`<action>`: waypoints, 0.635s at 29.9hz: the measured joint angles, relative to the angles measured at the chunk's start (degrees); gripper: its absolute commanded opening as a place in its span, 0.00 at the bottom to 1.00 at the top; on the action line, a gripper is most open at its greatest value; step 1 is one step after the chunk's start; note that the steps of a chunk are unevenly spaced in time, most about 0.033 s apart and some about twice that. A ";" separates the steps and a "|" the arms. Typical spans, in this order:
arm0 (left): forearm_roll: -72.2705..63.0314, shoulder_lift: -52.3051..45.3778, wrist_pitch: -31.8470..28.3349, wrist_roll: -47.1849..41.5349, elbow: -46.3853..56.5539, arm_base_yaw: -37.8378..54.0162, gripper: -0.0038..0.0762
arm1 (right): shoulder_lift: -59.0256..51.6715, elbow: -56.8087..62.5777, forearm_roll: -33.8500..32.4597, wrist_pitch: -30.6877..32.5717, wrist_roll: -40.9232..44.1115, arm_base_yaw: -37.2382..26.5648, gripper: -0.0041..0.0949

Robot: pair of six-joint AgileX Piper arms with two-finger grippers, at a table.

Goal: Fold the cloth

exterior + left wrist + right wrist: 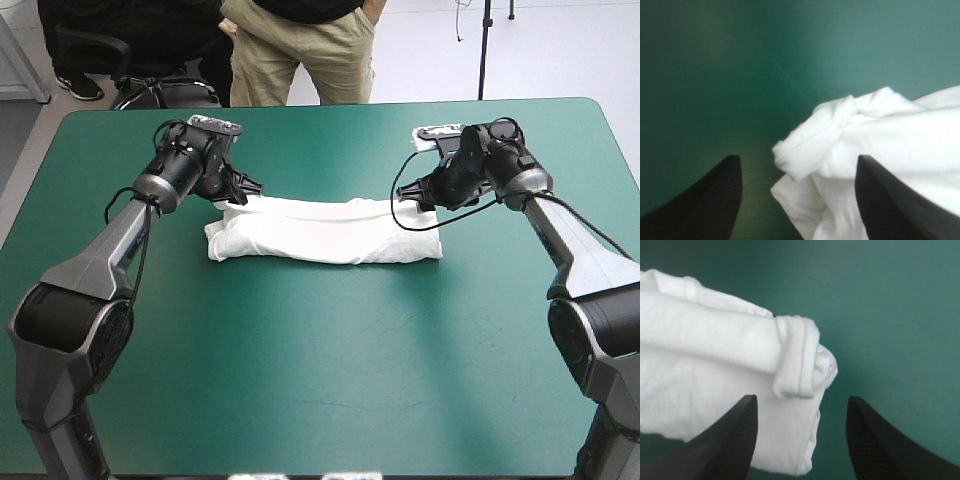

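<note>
folded shirt on table, both grippers open at its ends

the shirt (325, 232) lies mid-table on the teal-green cover (320, 380) as a long, narrow folded band running left to right. judged light, soft and limp: it would sag and come unfolded if taken by one layer, so each hold should pinch all layers at an end corner. left gripper (238, 190): fingers apart, above the band's left end, the bunched end between them. right gripper (425, 195): fingers apart at the right end, the rolled hem between them. neither holds cloth.
</note>
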 measured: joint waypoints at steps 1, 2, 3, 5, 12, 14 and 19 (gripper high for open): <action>-0.37 -1.03 0.14 0.10 -0.35 0.00 0.32 | -0.92 -0.06 -0.07 0.97 -0.47 -0.05 0.53; -1.07 -1.85 0.21 0.24 -0.57 0.00 0.17 | -1.75 -0.17 -0.07 1.64 -0.47 -0.05 0.53; -1.99 -2.84 0.25 0.75 -0.71 -0.06 0.02 | -2.82 -0.22 -0.07 2.19 -0.79 -0.05 0.52; -4.37 -4.20 0.28 2.30 -0.93 -0.73 0.03 | -4.95 -0.47 -0.06 2.71 -1.05 -0.05 0.52; -13.33 -3.24 -0.75 7.49 -0.98 -7.19 0.03 | -8.46 -0.58 0.14 4.10 -1.16 -0.05 0.51; -14.17 -2.06 -1.37 7.49 -0.98 -9.40 0.03 | -8.46 -0.58 0.21 4.96 -1.16 -0.05 0.51; -14.65 2.03 -2.11 7.99 -0.98 -12.72 0.03 | -8.46 -0.58 0.34 5.53 -1.16 -0.05 0.51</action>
